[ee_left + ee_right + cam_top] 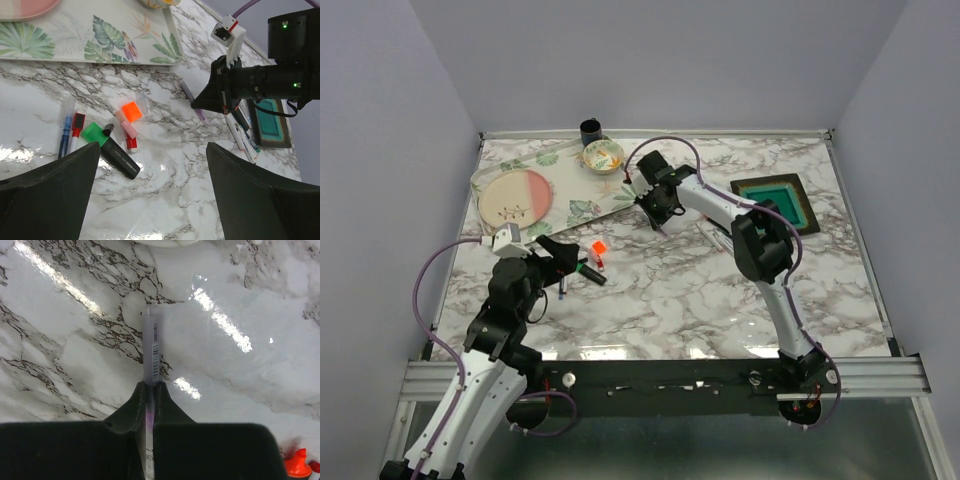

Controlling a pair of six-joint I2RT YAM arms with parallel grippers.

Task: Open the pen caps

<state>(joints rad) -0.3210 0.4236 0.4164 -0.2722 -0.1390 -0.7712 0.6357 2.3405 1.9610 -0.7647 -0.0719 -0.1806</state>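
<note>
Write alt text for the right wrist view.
The right end effector is shut on a pale purple pen with a barcode on its barrel, the marble table behind it. An orange pen end shows at the lower right corner.

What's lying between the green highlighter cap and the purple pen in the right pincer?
In the left wrist view, an orange cap and a pink cap lie between the green highlighter cap and the purple pen.
</note>
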